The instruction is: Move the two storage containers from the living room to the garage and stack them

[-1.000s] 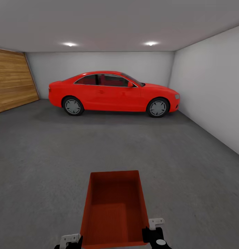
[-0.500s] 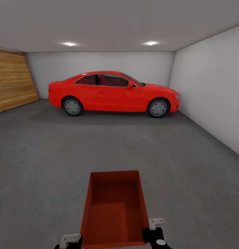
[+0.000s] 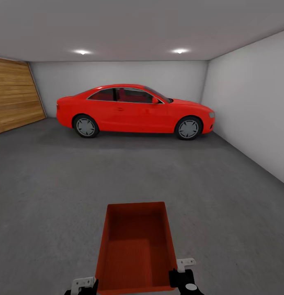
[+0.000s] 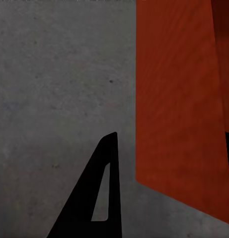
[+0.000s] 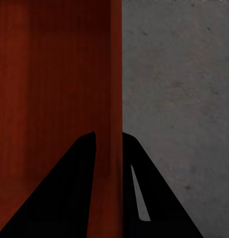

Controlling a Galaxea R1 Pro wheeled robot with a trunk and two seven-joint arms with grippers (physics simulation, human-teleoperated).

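Observation:
I am in the garage, on its dark grey concrete floor [image 3: 51,184]. One red-orange open-top storage container [image 3: 136,246] hangs low in front of me, empty, its long side pointing ahead. My right gripper [image 3: 182,278] is shut on its right wall; the right wrist view shows that wall [image 5: 59,74] pinched between the two dark fingers [image 5: 74,188]. My left gripper [image 3: 82,285] stands open astride the left wall [image 4: 179,99], with floor showing between its outer finger [image 4: 102,188] and the wall. The second container is out of view.
A red coupe [image 3: 133,108] is parked side-on at the back wall. A wooden plank door [image 3: 14,96] fills the left side. A plain white wall [image 3: 248,106] runs along the right. Bare floor stretches between me and the car.
The view has crept very slightly, so the car looks a touch larger. The container and both grippers hold the same pose.

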